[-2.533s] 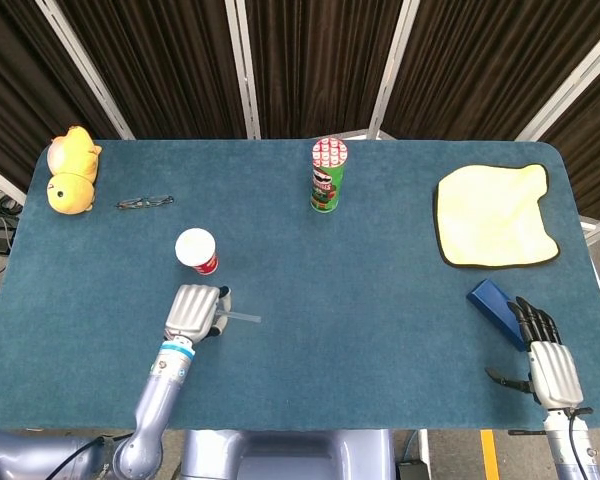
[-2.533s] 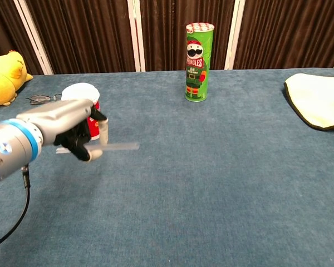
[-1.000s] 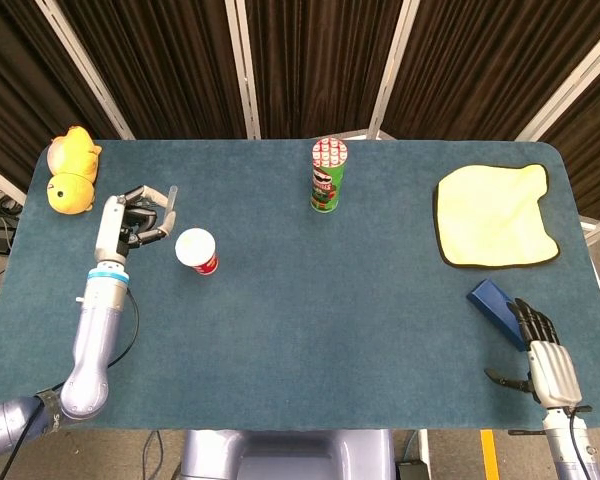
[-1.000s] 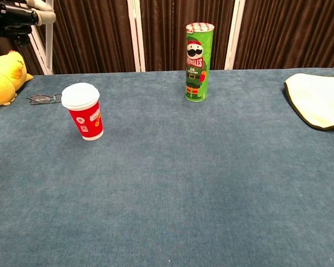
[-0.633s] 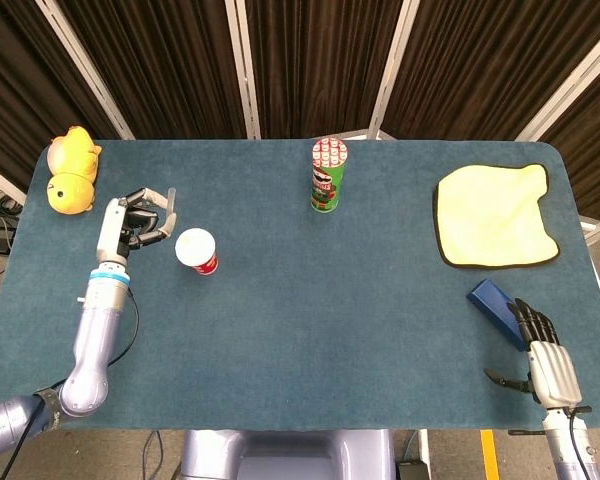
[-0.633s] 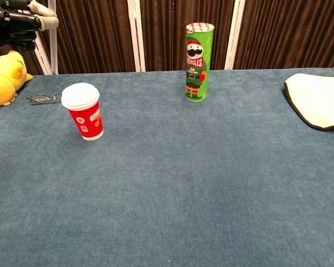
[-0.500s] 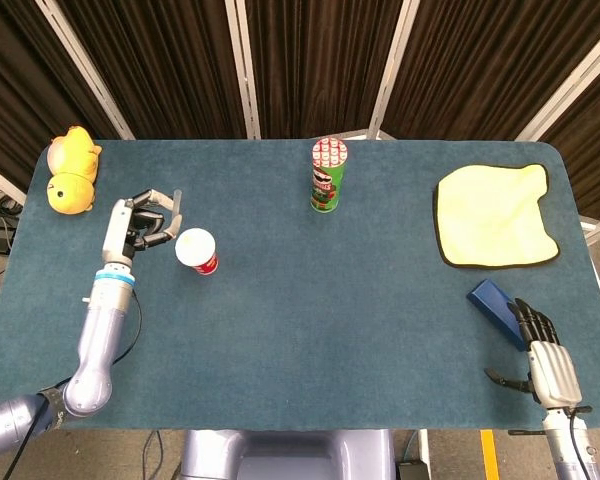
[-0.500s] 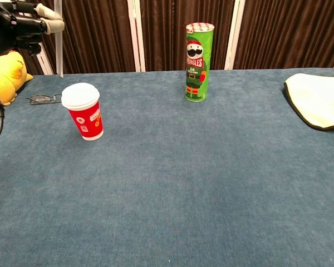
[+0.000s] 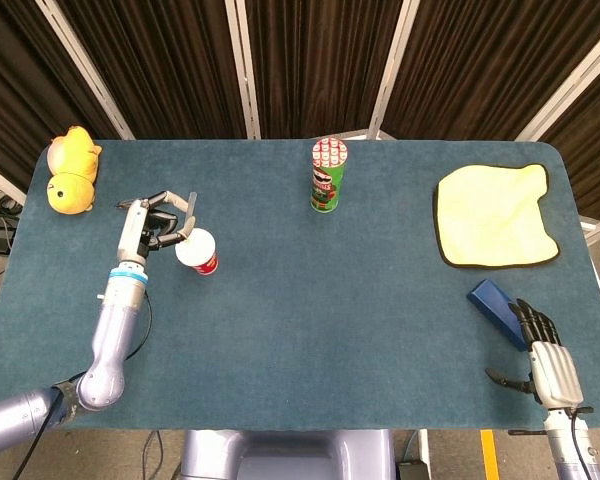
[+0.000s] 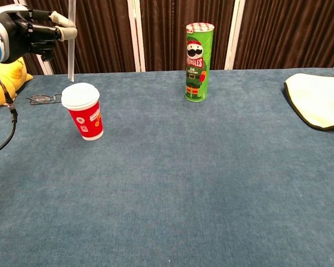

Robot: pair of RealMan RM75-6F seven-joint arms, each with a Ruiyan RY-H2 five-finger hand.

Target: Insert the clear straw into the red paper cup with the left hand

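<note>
The red paper cup (image 10: pixel 84 113) with a white lid (image 9: pixel 195 246) stands upright on the left part of the table. My left hand (image 10: pixel 38 32) hovers above and left of it, pinching the clear straw (image 10: pixel 72 53) upright. The straw's lower end hangs just over the lid's left rim without touching it. In the head view the left hand (image 9: pixel 157 221) sits just left of the cup, the straw (image 9: pixel 191 207) at its fingertips. My right hand (image 9: pixel 540 345) hovers at the table's near right edge with fingers apart, holding nothing.
A green Pringles can (image 10: pixel 198 61) stands mid-table at the back. A yellow plush duck (image 9: pixel 70 170) and a pair of glasses (image 10: pixel 43 99) lie at the back left. A yellow cloth (image 9: pixel 495 215) lies at the right, a blue block (image 9: pixel 494 307) next to my right hand.
My left hand lifted the straw higher, turned it upright, and moved it until it hangs over the cup's lid. The right hand has not moved.
</note>
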